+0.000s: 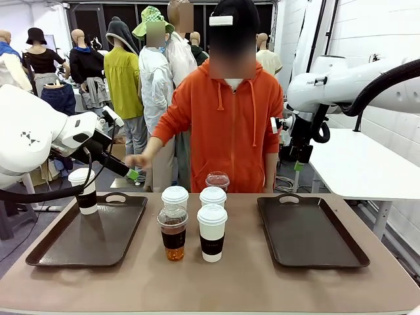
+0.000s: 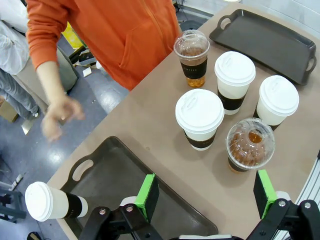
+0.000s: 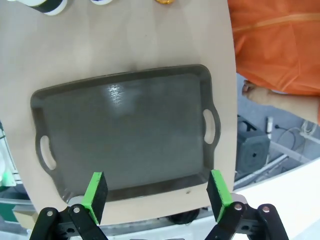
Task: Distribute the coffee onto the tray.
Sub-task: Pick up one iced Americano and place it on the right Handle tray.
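Front view: noting one white cup (image 1: 84, 190) standing in far corner of left tray (image 1: 98, 239); five cups (image 1: 212, 233) grouping on table (image 1: 230, 282) between trays. Observing left gripper (image 2: 205, 192) hovering above left tray, jaws apart; right gripper (image 3: 156, 192) above right tray (image 3: 125, 140), jaws apart.

— Front view?
— Looked across the table (image 1: 262, 282) at the person (image 1: 226, 118), fairly near.
— Wrists?
— Looked down from above: left over cups (image 2: 200, 112) and left tray (image 2: 120, 175), right over right tray (image 3: 125, 130). Shared both trays with front.
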